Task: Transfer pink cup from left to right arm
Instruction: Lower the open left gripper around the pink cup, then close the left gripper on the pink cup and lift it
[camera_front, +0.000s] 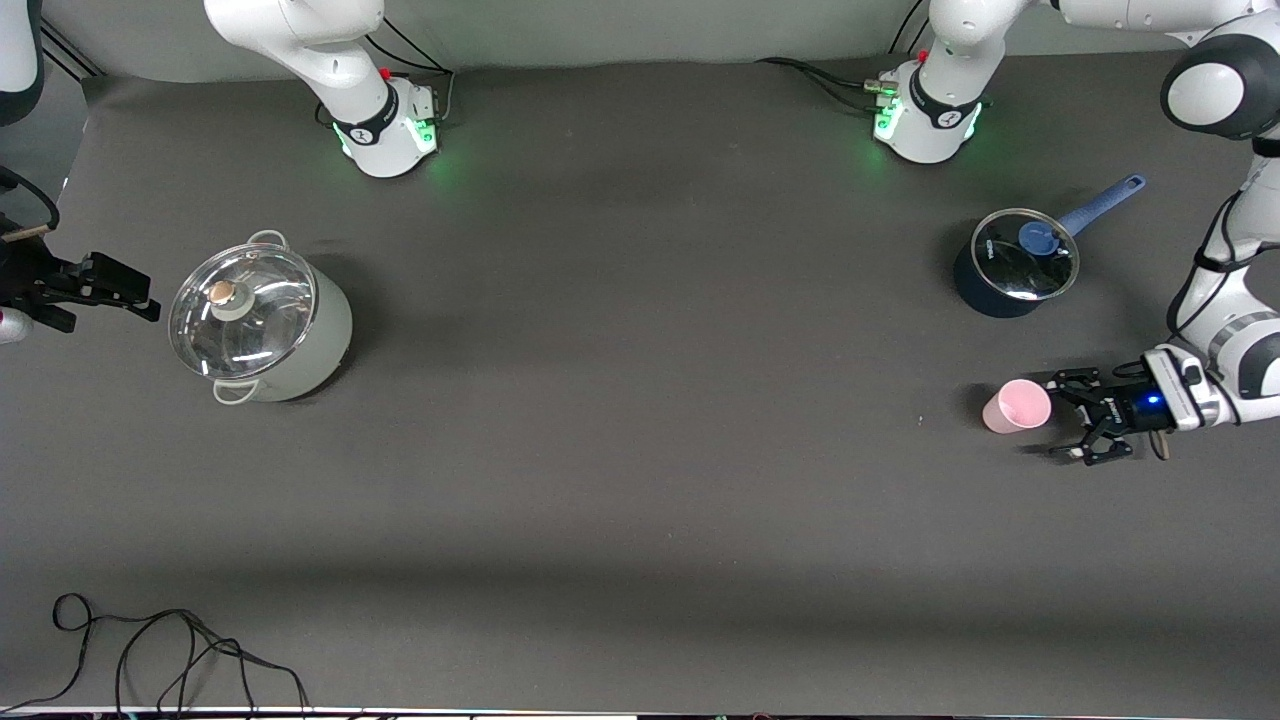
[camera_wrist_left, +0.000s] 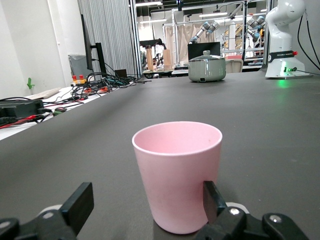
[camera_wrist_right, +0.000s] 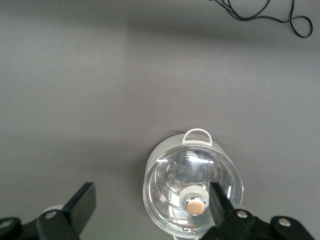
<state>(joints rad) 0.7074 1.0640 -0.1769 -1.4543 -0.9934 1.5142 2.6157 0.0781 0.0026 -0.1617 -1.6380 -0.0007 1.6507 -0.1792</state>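
Frame left edge: right gripper (camera_front: 150, 297) waits, jaws apart, empty, beside the grey pot (camera_front: 262, 325). Lower right: pink cup (camera_front: 1017, 406) upright on the table (camera_front: 640, 500). Left gripper (camera_front: 1062, 414), jaws spread and level with the cup, opens toward it, not yet clamped.

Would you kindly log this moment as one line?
left gripper: open, low at upright pink cup, no grip | right gripper: open, waiting beside grey pot

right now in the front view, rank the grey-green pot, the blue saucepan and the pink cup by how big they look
1. grey-green pot, clearly largest
2. blue saucepan, counting its body without the handle
3. pink cup, far the smallest
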